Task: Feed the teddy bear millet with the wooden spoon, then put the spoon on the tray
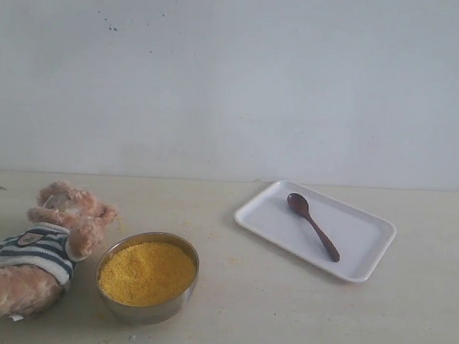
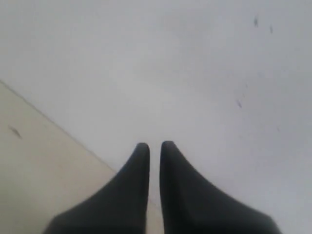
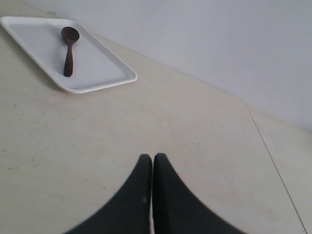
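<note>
The teddy bear (image 1: 37, 250) lies on its back at the left of the table in its striped shirt. Beside it stands the metal bowl (image 1: 148, 277), full of yellow millet (image 1: 146, 272). The wooden spoon (image 1: 313, 226) lies on the white tray (image 1: 364, 241) at the right, bowl end toward the wall; the right wrist view also shows the spoon (image 3: 68, 50) and tray (image 3: 105, 66), well away from my right gripper (image 3: 152, 157). That gripper is shut and empty above bare table. My left gripper (image 2: 154, 145) faces the wall, its fingers almost touching, holding nothing. Neither gripper appears in the exterior view.
A plain pale wall (image 1: 234, 80) backs the beige table (image 1: 284, 313). A seam (image 3: 273, 161) in the table runs past my right gripper. Bare tabletop lies between the bowl and the tray.
</note>
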`<action>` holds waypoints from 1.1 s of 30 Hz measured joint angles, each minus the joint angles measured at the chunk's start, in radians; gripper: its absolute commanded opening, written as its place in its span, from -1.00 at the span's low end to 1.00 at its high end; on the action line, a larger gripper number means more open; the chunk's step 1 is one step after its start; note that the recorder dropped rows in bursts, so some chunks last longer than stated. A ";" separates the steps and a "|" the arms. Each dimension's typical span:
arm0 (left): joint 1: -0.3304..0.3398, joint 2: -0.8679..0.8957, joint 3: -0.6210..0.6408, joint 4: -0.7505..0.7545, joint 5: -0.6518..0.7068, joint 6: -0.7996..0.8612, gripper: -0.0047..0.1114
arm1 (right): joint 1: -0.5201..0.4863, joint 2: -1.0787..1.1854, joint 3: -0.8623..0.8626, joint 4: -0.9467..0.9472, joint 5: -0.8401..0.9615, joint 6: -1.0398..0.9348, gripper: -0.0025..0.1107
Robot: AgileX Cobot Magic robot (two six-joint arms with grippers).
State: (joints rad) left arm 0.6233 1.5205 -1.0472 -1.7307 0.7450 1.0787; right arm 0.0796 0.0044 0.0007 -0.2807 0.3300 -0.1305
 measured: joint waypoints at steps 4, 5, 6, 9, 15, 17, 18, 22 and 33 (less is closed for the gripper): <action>0.016 -0.025 -0.082 0.006 -0.190 -0.019 -0.85 | 0.000 0.000 0.000 0.000 0.000 0.000 -0.96; 0.016 -0.036 -0.098 0.043 -0.237 -0.006 -0.85 | 0.000 0.000 0.000 0.000 0.000 0.000 -0.96; 0.016 -0.047 -0.108 0.098 -0.281 0.007 -0.85 | 0.000 0.000 0.000 0.000 0.000 0.000 -0.96; 0.007 -0.097 -0.119 0.407 -0.425 0.008 -0.85 | 0.000 0.000 0.000 0.000 0.000 0.000 -0.96; 0.000 -0.158 -0.124 0.743 -0.515 -0.338 -0.85 | 0.000 0.000 0.000 0.000 0.000 0.000 -0.96; -0.022 -0.180 -0.117 0.768 -0.486 -0.408 -0.85 | 0.000 0.000 0.000 0.000 0.000 0.000 -0.96; -0.041 -0.196 -0.109 0.778 -0.478 -0.429 -0.85 | 0.000 0.000 0.000 0.000 0.000 0.000 -0.96; -0.155 -0.331 -0.051 0.804 -0.474 -0.483 -0.85 | 0.000 0.000 0.000 0.000 0.000 0.000 -0.96; -0.329 -0.833 0.171 0.812 -0.503 -0.525 -0.85 | 0.000 0.000 0.000 0.000 0.000 0.000 -0.96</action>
State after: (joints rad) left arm 0.2940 0.6870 -0.8759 -0.9191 0.2420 0.5536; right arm 0.0796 0.0044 0.0007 -0.2807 0.3300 -0.1305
